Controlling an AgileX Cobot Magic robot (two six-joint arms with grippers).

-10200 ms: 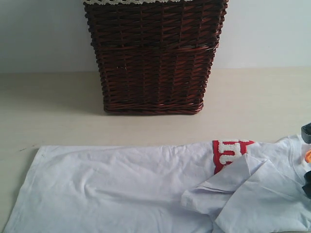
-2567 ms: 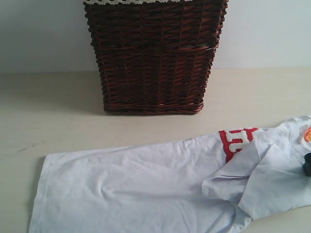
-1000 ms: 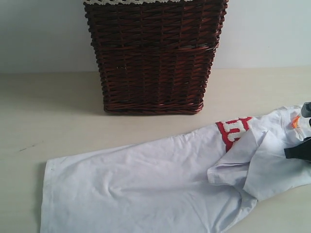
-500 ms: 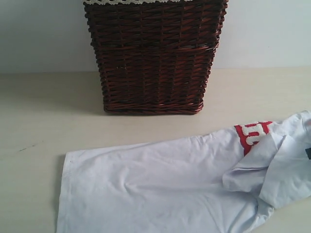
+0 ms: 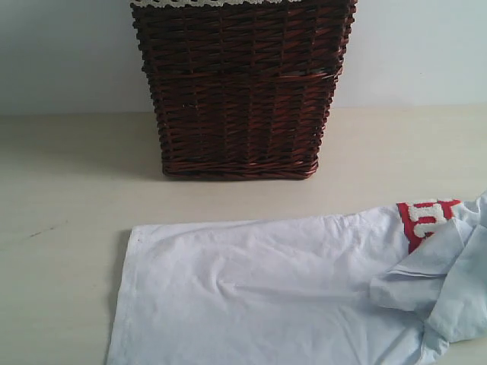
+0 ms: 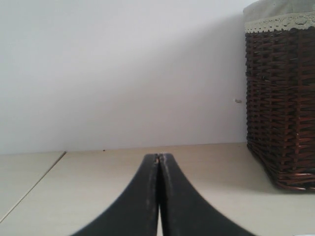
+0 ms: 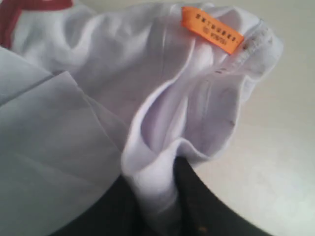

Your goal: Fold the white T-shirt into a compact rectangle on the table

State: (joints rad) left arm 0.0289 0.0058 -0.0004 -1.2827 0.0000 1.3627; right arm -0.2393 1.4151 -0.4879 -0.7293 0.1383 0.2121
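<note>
White T-shirt (image 5: 289, 296), exterior view: is lying spread on the table (image 5: 68, 190), filling the lower middle and lower right of the frame.
Red chest band (image 5: 426, 219), exterior view: is showing at the right edge, its white letters too fuzzy to read.
Sleeve (image 5: 415, 277), exterior view: is lying folded over the shirt's body at the lower right.
Wicker basket (image 5: 240, 91), exterior view: is standing at the upper middle, apart from the shirt.
Cut off, exterior view: the shirt's right end and lower edge are running out of the frame, and so is the basket's top.
Left gripper (image 6: 158, 158), left wrist view: its two dark fingers are pressing together with nothing between them, pointing across bare tabletop. The basket with its lace-trimmed liner (image 6: 278, 19) is standing off to one side.
Right gripper (image 7: 155, 201), right wrist view: its jaws are clamping a bunched fold of white cloth beside the neck opening, near the orange neck tag (image 7: 212, 28).
Hard to make out, right wrist view: cloth is covering most of the fingers, and the tag's print is blurring past reading.
</note>
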